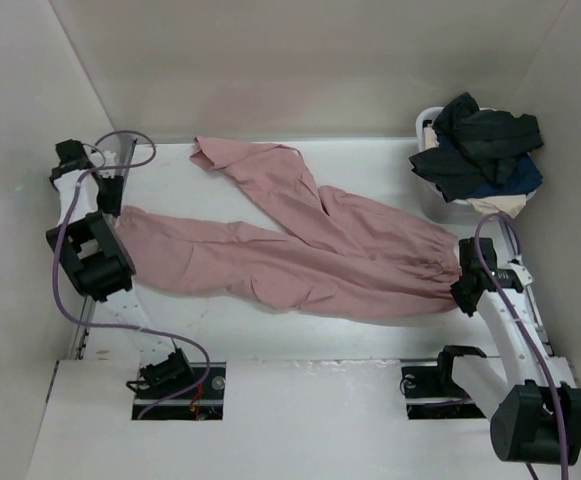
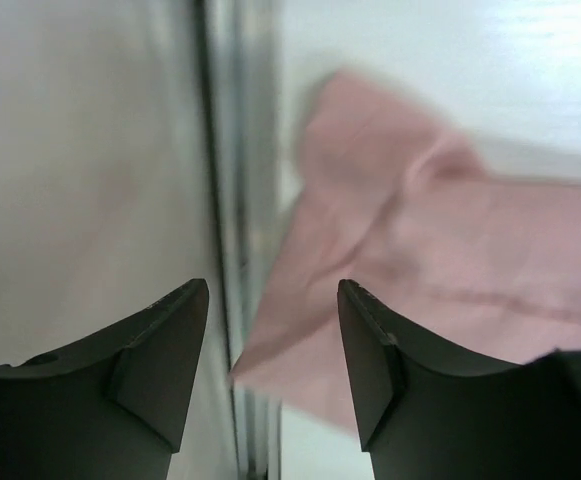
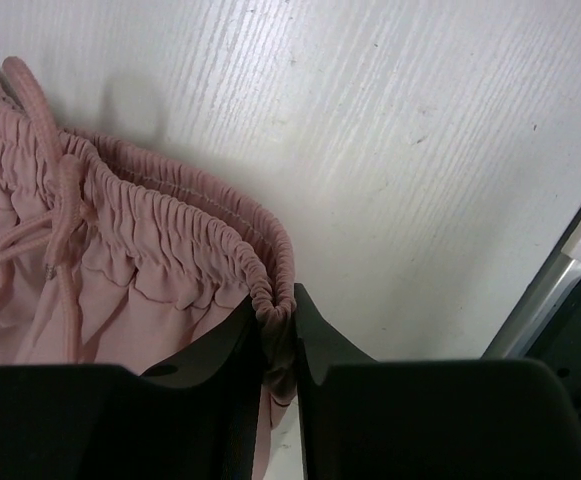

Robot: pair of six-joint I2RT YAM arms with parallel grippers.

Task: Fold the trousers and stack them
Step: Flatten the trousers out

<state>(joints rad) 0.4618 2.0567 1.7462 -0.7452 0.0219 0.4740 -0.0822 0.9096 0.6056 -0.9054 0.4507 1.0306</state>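
Below, the left gripper [image 2: 272, 290] stands open. Its two dark, wedge-shaped fingers [image 2: 160, 350] are spread apart with nothing between them. Beyond them lies a blurred corner of the trousers [image 1: 310, 250], a soft dusty-pink leg end just beside a thin metal rail [image 2: 240, 200] at the left edge of the table [image 1: 370, 170].

The right gripper [image 3: 275, 300] is closed to a narrow slot, and a fold of the gathered elastic waistband sits pinched in it, touching both smooth black fingers [image 3: 340, 360]. The waistband is tightly ruched in fine ridges. A round drawstring cord [image 3: 65, 200] of the same pink trails over it.

From that waist at the right near side, the trousers spread leftward across the table in a long V. One leg runs left toward the left gripper. The other angles to the far left and ends in a crumpled, folded-over cuff. The fabric is matte and lightly creased. The tabletop is white with a fine wood-grain texture.

At the far right a white basket [image 1: 430, 125] holds a rumpled heap of black and navy garments [image 1: 480, 145], with a strip of cream cloth [image 1: 500, 203] showing under them. It stands apart from the trousers.
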